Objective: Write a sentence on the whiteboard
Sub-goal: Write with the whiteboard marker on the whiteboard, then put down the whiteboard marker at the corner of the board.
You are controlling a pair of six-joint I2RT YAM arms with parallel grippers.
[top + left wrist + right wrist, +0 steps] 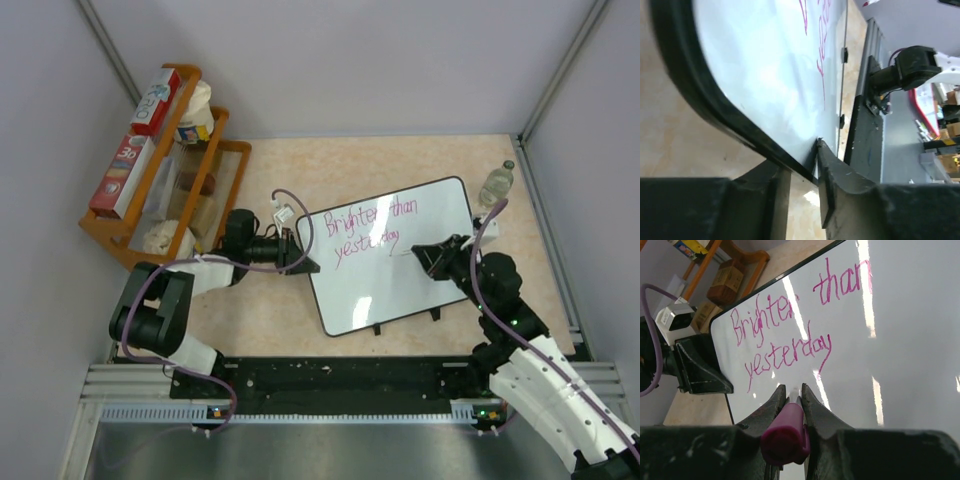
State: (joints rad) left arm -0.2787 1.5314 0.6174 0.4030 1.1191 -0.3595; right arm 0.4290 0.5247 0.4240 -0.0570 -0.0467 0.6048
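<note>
Right gripper (792, 388) closed on a pink marker (786, 432), over the middle of the whiteboard (910, 365). The sentence (795, 335), "Brighter than yesterday", fills two lines; writing judged complete. Left gripper (802, 160) straddles the whiteboard's left frame, hold uncertain. Left of the whiteboard, a wooden rack (235, 150) holds boxes (155, 100).
</note>
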